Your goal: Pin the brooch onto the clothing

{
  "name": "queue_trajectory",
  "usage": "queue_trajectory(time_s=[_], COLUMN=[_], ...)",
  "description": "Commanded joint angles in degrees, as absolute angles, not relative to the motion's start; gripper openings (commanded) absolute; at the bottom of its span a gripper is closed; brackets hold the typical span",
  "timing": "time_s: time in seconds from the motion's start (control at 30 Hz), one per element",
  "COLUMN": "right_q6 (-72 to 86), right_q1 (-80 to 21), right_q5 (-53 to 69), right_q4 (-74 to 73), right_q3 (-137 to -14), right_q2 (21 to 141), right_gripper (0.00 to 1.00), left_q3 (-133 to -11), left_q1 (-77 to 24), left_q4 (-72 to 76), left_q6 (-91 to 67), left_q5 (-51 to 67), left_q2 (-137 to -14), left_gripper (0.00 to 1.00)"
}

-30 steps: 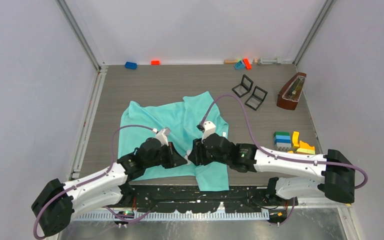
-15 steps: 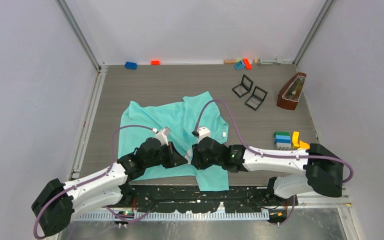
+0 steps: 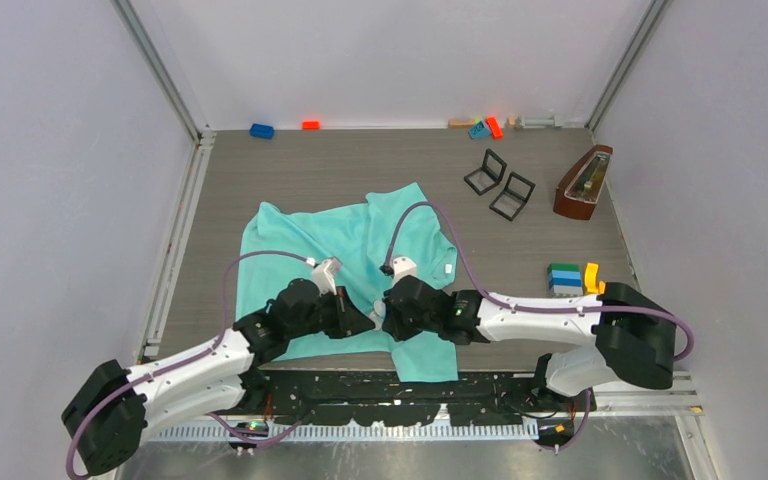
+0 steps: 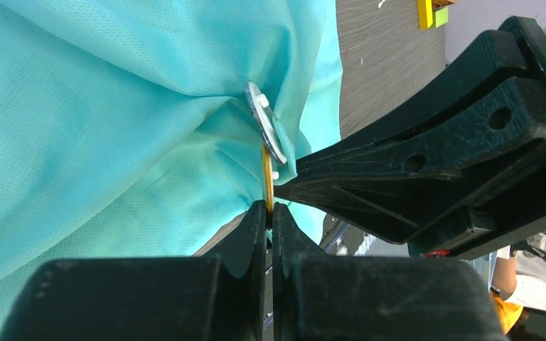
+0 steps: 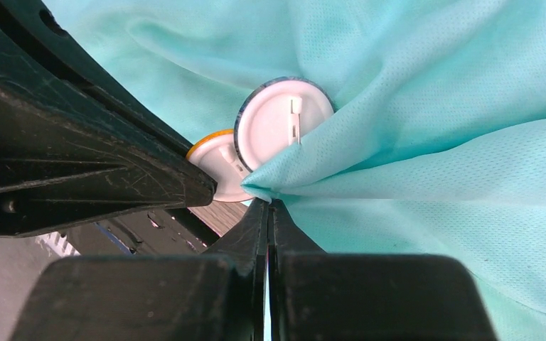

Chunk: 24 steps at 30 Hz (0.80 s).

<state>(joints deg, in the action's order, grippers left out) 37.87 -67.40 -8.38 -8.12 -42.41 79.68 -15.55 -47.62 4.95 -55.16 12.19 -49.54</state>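
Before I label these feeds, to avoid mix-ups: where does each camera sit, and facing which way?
Top external: above and behind the robot, looking down on the table; left arm and right arm show.
Left wrist: on the left arm, looking along the left gripper, shut on the yellow-rimmed brooch.
Right wrist: on the right arm, looking along the right gripper, pinching the T-shirt.
Both wrist views share the dark-rimmed brooch and the T-shirt.

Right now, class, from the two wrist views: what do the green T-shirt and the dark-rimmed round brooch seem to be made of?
The T-shirt: soft matte knit fabric; a fine pinhole weave shows and it drapes in limp folds. The dark-rimmed brooch: its back looks like smooth white plastic with a moulded pin bar, though painted metal is possible.
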Motion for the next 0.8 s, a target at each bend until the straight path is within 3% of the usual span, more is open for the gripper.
queue_trajectory(time_s=[0.0,0.57,0.77], right_q6=[38.97,39.87,36.81], right_q1=[-67.59,-66.55,-65.25], right_q5=[-8.42,-3.07,-4.17], right_q4=[-4.11,-3.24,-7.15], right_q3=[-41.66,-41.94,-40.19], right_q2=[80.33,79.40,70.23], right_gripper=[0.01,0.02,0.32], left_q3=[-15.48,-15.85,-20.74], left_q1=[-47.84,-47.89,-47.68], left_q4=[12.66,11.64,-0.60], left_q6=[-52.36,-48.59,-44.10], left_q5=[16.45,19.80,19.15], left_q2=[-46.79,-43.52,-40.59], left_gripper=[0.00,0.00,0.00])
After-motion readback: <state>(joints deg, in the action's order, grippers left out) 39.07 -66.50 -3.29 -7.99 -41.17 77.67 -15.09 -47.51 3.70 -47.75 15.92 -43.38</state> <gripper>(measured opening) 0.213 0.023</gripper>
